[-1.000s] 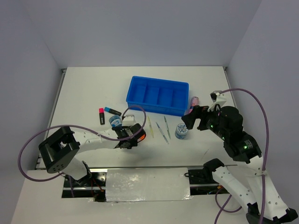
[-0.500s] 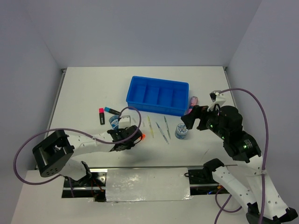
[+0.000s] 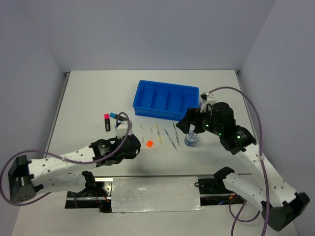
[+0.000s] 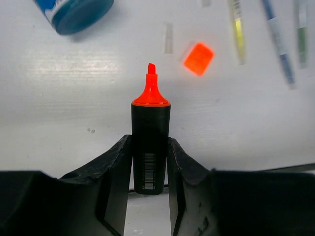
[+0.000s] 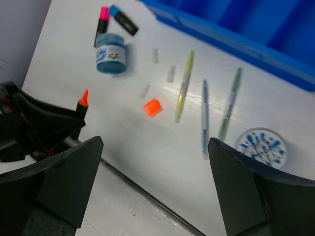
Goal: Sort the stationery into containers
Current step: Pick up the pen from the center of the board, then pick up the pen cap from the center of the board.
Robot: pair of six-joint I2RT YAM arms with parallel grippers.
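The white table (image 3: 88,98) carries everything. Toward its far side sits the bright-blue tray (image 3: 162,114), a long rectangle split into four compartments, with all the stationery lying outside it on the near side.

The right gripper (image 5: 155,142) hangs above the table just in front of the tray's right end. Its fingers are spread wide with nothing between them. The left gripper (image 4: 150,152) is low over the near-left part of the table. Its fingers are pressed against the black barrel of an orange highlighter (image 4: 150,123), which is uncapped, its tip pointing toward the tray.

One blue-white roll (image 3: 192,139) stands under the right gripper. The other roll (image 5: 110,60) lies on its side, left of the pens. Just beyond it are the pink-capped highlighter (image 3: 107,122) and the blue-capped highlighter (image 3: 114,116), their capped ends close together.

Between the two rolls three thin pens lie nearly parallel: a yellow pen (image 5: 183,86), a blue pen (image 5: 204,115) and a green pen (image 5: 230,103). The orange cap (image 4: 199,58) rests on the table just beyond the highlighter's tip and left of the yellow pen. A few small clear pieces (image 5: 171,73) are scattered near it.
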